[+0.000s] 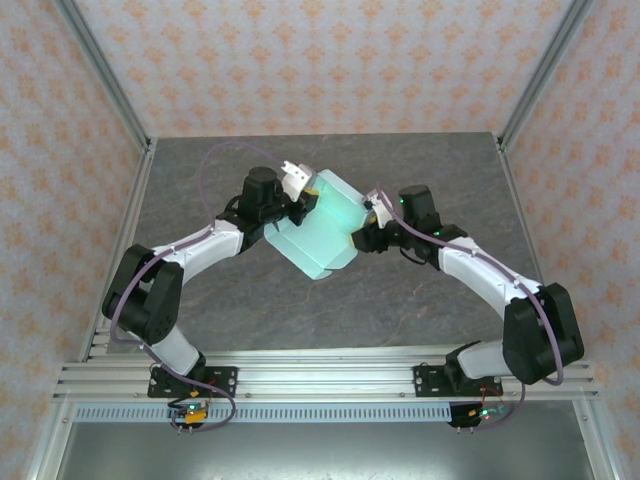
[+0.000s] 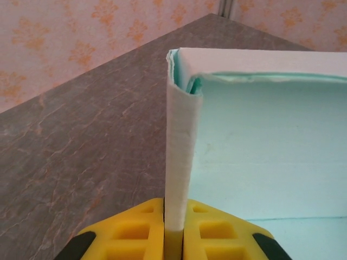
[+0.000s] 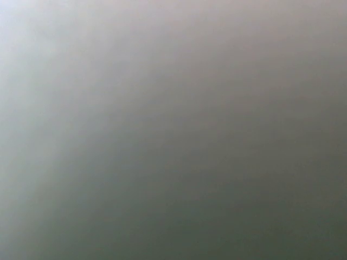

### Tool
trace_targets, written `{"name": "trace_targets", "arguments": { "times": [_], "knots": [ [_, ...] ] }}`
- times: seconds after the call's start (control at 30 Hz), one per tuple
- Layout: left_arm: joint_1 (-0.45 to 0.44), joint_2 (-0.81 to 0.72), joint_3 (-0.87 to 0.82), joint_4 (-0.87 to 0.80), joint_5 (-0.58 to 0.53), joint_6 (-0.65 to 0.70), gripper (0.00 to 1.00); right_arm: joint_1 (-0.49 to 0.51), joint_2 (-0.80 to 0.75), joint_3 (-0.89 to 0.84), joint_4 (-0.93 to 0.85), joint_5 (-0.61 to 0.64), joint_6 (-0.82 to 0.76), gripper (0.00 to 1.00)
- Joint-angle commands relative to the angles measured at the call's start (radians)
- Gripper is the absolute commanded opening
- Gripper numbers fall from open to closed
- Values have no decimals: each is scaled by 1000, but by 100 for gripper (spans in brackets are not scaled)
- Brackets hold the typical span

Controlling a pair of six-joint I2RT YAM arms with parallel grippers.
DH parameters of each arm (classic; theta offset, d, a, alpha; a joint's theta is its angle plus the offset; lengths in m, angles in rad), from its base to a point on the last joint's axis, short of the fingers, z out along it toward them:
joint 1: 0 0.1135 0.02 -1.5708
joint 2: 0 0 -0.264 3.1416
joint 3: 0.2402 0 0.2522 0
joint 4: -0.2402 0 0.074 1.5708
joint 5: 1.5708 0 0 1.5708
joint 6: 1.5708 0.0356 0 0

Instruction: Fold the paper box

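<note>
Two arms meet over one piece of card, and the coming move turns on how that card lies between them. Beneath is the table (image 1: 400, 290), a dull grey top veined like stone, matt and flat. My left arm (image 1: 190, 250) reaches in from the left and my right arm (image 1: 480, 270) from the right, both bent toward the middle of the table. Between them is the paper box (image 1: 320, 235), pale mint-green, thin and smooth, part folded. From above it reads as a slanted diamond whose long axis runs roughly far to near, crosswise to the line between my two claws. My left claw (image 1: 300, 195) is at its far-left edge and my right claw (image 1: 368, 218) is at its right edge, touching it. The box therefore lies straight ahead of each claw, and neither is clearly nearer. Whether its near corner rests on the table I cannot tell. In the left wrist view the left claw is pressed together on the box. Its yellow pads (image 2: 222, 235), moulded with square hollows, pinch a narrow upright strip (image 2: 179, 162) of card, several layers thick, faintly crumpled and curled at its top. A broad flat panel runs off to the right of that strip. Whether my right claw is spread or pinching I cannot tell. I judge the next fold wants the left pinch as an anchor while the right side is pushed toward it.
</note>
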Motion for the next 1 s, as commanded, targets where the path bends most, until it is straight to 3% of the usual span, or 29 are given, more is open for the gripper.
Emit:
{"name": "trace_targets", "arguments": {
  "times": [0.0,0.13,0.37,0.43,0.6,0.97],
  "knots": [
    [-28,-8,-3,77,-44,-29,11,50,-27,12,82,62,59,35],
    [-39,-3,-5,79,-107,-57,0,72,-35,22,70,92,78,35],
    [-121,-10,-50,154,-371,-90,0,179,-4,25,142,219,172,35],
    [-129,-7,-65,179,-398,-101,0,190,3,20,169,228,182,34],
    [-126,22,-68,199,-216,-73,7,190,3,22,173,227,159,34],
    [-115,17,-46,242,-205,-78,13,190,-6,18,132,229,120,34]
  ]
}}
